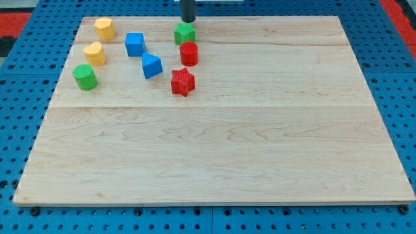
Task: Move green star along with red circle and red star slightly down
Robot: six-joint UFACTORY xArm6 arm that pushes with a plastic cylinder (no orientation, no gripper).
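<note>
The green star [184, 34] lies near the top edge of the wooden board [260, 130]. The red circle [189, 53] sits just below it, touching or nearly touching. The red star [182, 82] lies a little further down, apart from the circle. My tip [188, 21] is at the view's top, right above the green star's upper edge, touching or almost touching it.
A blue cube [134, 44] and a blue triangle-like block [151, 65] lie left of the red blocks. Two yellow blocks [104, 28] [95, 53] and a green circle [84, 77] stand at the upper left. A blue pegboard [390, 65] surrounds the board.
</note>
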